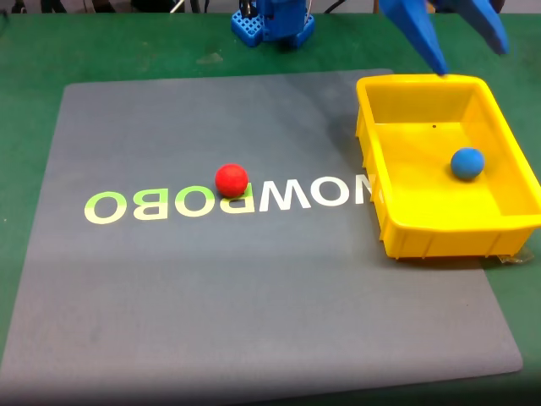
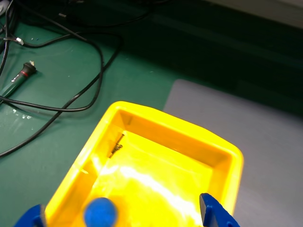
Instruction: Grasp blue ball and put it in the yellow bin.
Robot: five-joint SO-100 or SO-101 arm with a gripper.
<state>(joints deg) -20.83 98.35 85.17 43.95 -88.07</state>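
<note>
The blue ball point(image 1: 467, 163) lies loose on the floor of the yellow bin point(image 1: 397, 161), toward its right side in the fixed view. My blue gripper point(image 1: 472, 57) hangs above the bin's far rim, open and holding nothing. In the wrist view the two blue fingertips point(image 2: 215, 212) stand wide apart at the bottom edge, around the gripper's middle point(image 2: 124, 217). The blue ball point(image 2: 100, 213) rests between and below them inside the yellow bin point(image 2: 180, 130).
A red ball point(image 1: 231, 180) sits on the grey mat point(image 1: 211, 279) just above the lettering. The arm's blue base point(image 1: 275, 21) stands at the back. Black cables point(image 2: 61, 71) lie on the green surface beyond the bin.
</note>
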